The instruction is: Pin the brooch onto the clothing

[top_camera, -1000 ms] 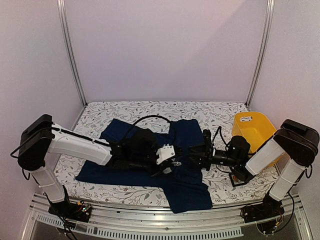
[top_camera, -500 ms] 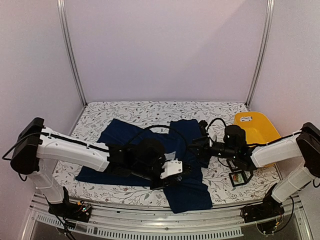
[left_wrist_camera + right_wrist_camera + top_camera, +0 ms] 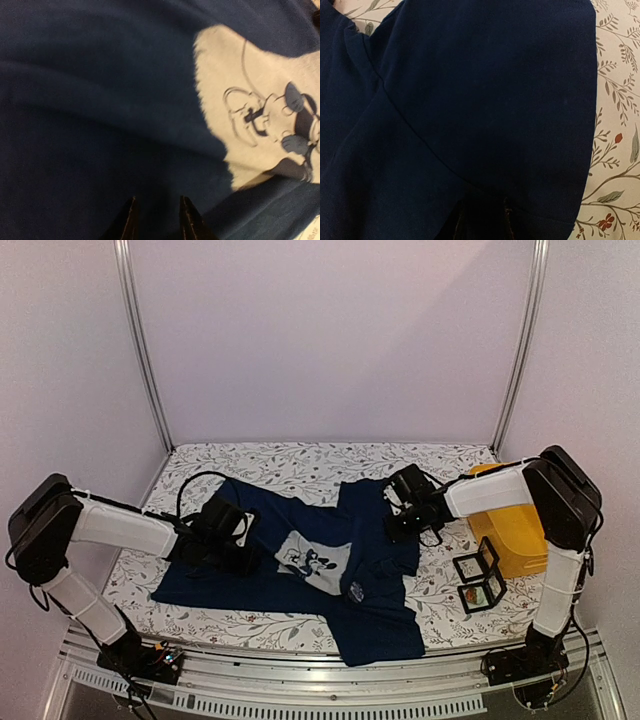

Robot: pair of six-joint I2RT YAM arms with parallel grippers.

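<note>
The shirt (image 3: pixel 380 625) is lying flat on the table (image 3: pixel 300 462). A small pale bit, which I am guessing is the brooch (image 3: pixel 357 590), is sitting on it just below and right of the mouse print (image 3: pixel 315 562). So the pinning is looking done or nearly done, and neither arm is touching the brooch. Next, I am thinking the arms are needing to lift away gently, without tugging the cloth. The left gripper (image 3: pixel 157 219) is hovering low over the shirt just left of the print, its fingers (image 3: pixel 187 220) a little apart and holding nothing. The right gripper (image 3: pixel 482 222) is sitting over the shirt up and right of the print. Its fingers are looking a little apart, but I cannot tell if they are pinching cloth.
</note>
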